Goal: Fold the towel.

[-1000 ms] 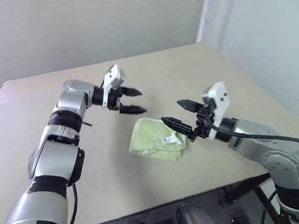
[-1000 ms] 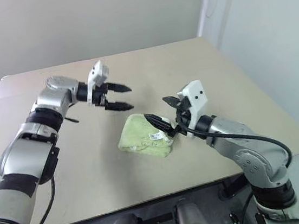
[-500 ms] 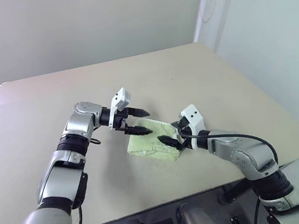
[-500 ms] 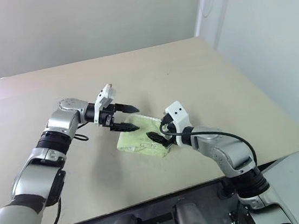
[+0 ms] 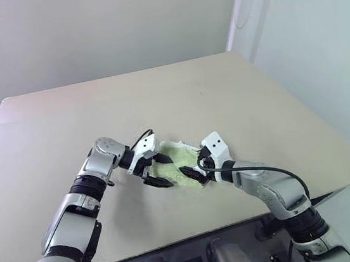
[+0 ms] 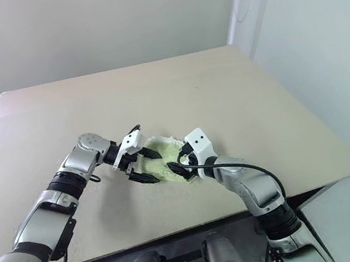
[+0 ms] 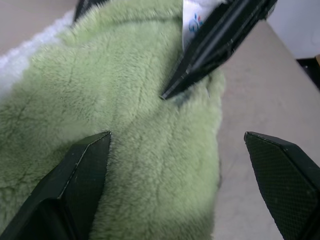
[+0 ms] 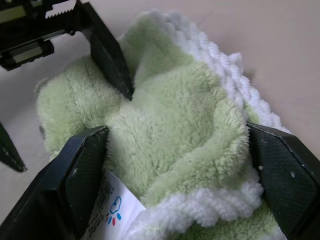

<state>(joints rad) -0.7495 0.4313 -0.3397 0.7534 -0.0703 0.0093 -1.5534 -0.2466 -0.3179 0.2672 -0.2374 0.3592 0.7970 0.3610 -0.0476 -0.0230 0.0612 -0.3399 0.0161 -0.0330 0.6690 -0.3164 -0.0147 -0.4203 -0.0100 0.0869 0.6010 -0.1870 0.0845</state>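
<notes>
The tabletop (image 5: 234,92) is viewed from above by both head cameras, facing forward and down. The towel (image 7: 125,125) is viewed closely from opposite sides by the wrist cameras.

beige table (image 5: 234,92), pale wall (image 5: 86,33)

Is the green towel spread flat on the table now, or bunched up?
Neither: the towel lies in a small, fairly flat packet with overlapping folds.

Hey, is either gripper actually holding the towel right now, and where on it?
Nothing is held. Left gripper and right gripper stand open, straddling the folded towel from opposite sides.
</notes>
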